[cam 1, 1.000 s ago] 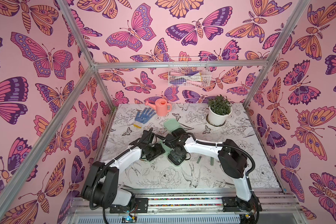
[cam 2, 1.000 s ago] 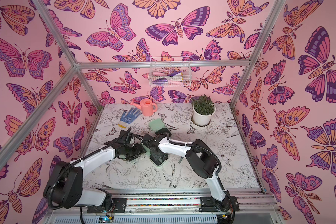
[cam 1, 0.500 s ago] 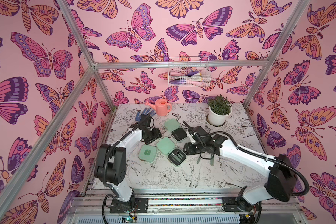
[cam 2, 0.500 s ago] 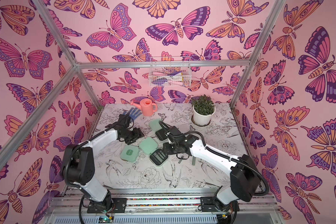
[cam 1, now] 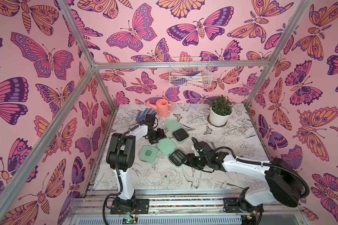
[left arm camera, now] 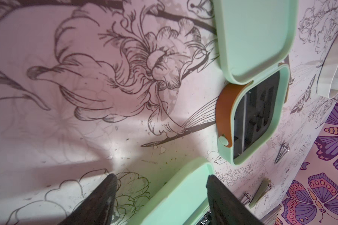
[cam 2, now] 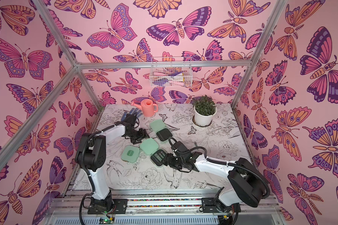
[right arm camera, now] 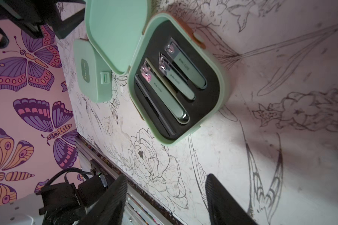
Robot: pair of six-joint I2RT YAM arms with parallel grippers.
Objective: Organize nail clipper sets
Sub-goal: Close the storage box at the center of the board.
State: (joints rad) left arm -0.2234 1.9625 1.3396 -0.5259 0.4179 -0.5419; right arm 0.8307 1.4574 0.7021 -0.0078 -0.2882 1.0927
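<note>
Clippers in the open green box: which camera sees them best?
Right wrist view: three clippers lie big and sharp in the open case. Both top views show tiny specks; the left wrist view shows mainly its lid.

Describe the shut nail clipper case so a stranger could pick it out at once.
On the flower-printed table, three mint-green cases lie in a cluster between the arms. The shut case is the one at the cluster's near-left end, closest to the left arm's black joint. Both neighbours lie open showing black trays; this one's lid is closed, with a darker label in its middle.
</note>
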